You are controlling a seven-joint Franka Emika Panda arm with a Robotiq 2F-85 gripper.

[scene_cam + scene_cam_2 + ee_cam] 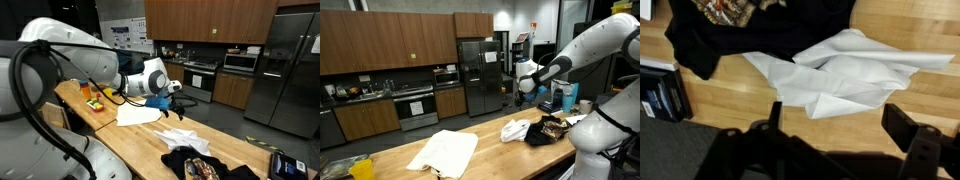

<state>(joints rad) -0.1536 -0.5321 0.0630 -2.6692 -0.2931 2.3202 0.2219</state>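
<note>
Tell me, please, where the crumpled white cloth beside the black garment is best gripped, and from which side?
Probably the raised central fold of the crumpled white cloth, taken straight from above. It lies bunched on the wooden counter, so its ridges offer something to pinch while its edges lie flat. The gripper hangs open over it; avoid the adjoining black garment.

The tool [172, 92] hangs above the worktop [490, 143] with open air all round it. Beneath it a crumpled white cloth [845, 75] touches a black garment [750, 25], and a dark box [660, 95] stands near them. Bare wood separates that cloth from a flat white cloth [445, 152], leaving a free lane.
</note>
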